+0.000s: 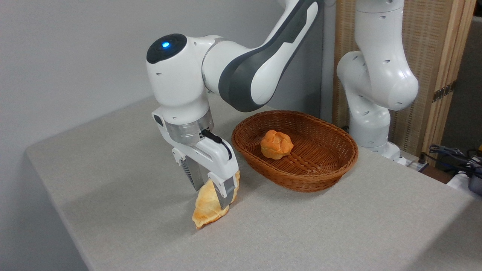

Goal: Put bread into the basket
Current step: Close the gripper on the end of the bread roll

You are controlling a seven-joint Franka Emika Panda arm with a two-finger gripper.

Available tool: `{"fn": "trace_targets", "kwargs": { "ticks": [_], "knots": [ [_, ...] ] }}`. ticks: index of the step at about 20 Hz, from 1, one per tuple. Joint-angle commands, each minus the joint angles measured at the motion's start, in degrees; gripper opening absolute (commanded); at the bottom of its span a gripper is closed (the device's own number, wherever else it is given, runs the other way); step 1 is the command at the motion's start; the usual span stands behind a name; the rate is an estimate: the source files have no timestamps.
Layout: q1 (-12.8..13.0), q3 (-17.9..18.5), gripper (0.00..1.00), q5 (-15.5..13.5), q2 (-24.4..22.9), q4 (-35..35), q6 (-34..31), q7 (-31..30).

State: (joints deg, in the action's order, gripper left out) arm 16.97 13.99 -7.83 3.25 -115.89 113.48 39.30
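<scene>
The white two-finger tool straddles the long, flat, pale golden-yellow bread near its middle, open, one finger on each side. The loaf's browned lower tip touches or sits just above the grey tabletop; I cannot tell which.

The main risk, as I judge it, is the grip itself: the fingers have yet to close, so the loaf may swing or slide out between them during the lift. A low carry may also catch that tip on the thick braided rim of the oval, reddish-brown woven wicker basket, which stands just to the right. The small round orange knotted bun lying inside it takes part of the floor, so the loaf may land on it and tip.

The bread's crust looks smooth and faintly glossy; the tabletop is matt and finely textured.
</scene>
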Motion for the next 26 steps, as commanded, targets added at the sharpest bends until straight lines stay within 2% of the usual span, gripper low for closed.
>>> {"fn": "trace_targets", "kwargs": {
  "ticks": [1, 4, 5, 6, 26],
  "knots": [
    [0.25, 0.25, 0.9, 5.17, 0.71, -0.04, 1.13, 0.25],
    [0.25, 0.25, 0.52, 5.45, 0.71, -0.04, 1.13, 1.4],
    [0.25, 0.25, 0.43, 5.45, 0.71, -0.03, 1.13, 1.48],
    [0.25, 0.25, 0.38, 5.45, 0.71, -0.12, 1.13, 1.57],
    [0.34, 0.25, 0.38, 5.37, -0.17, 0.32, 0.16, 1.75]
  ]
}}
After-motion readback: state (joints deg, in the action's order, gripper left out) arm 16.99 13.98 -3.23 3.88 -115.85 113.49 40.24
